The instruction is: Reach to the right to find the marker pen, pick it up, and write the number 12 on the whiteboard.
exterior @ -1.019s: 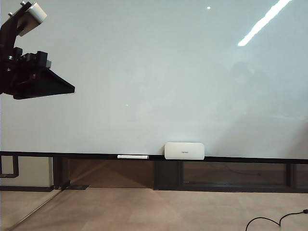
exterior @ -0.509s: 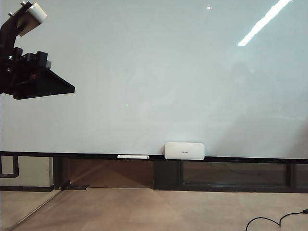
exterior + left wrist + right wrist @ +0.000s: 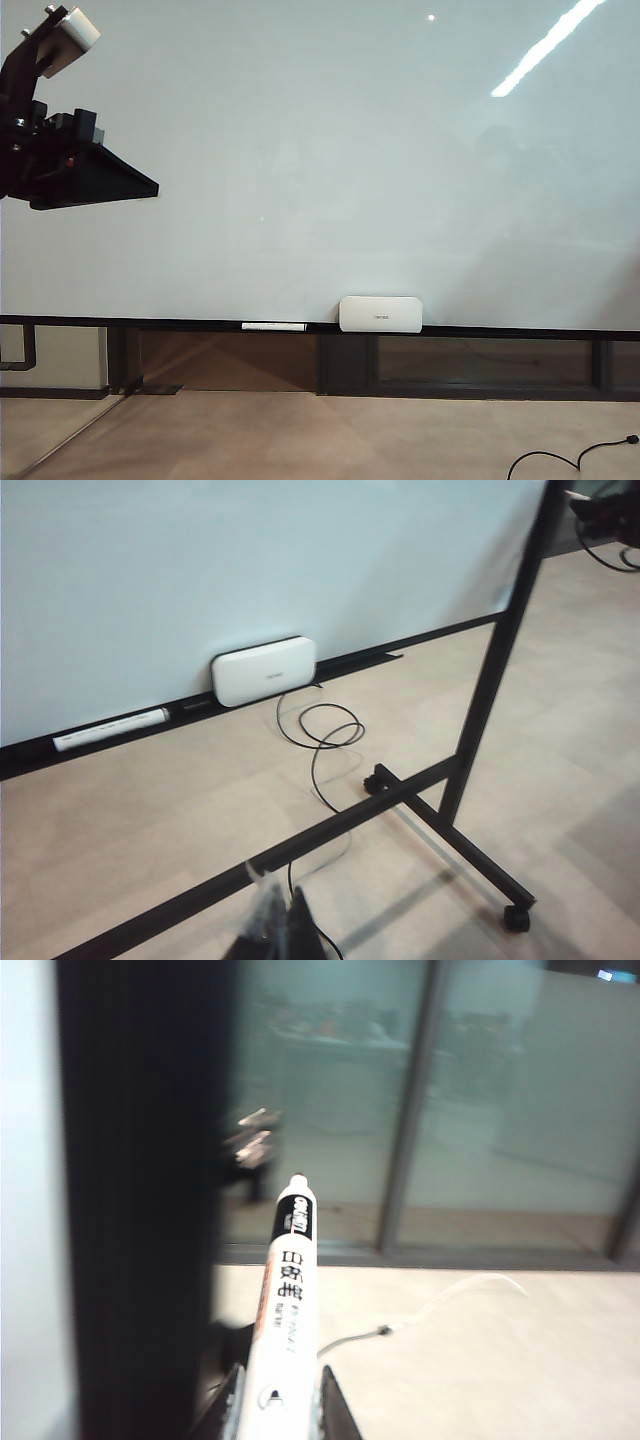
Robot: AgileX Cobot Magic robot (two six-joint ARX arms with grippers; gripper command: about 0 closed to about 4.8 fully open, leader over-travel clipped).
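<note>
The marker pen is a white barrel with black lettering. It stands between the jaws of my right gripper, which is shut on it, with the tip pointing away from the wrist. That gripper is outside the exterior view. The whiteboard fills the exterior view, glossy and pale, and it also shows in the left wrist view. My left gripper hangs at the upper left in front of the board. Its fingers are together with nothing between them. The number 12 is out of view.
A white slim stick and a white rounded box rest on the dark ledge. Both show in the left wrist view too, the stick and the box. A black wheeled stand and a loose cable are on the floor.
</note>
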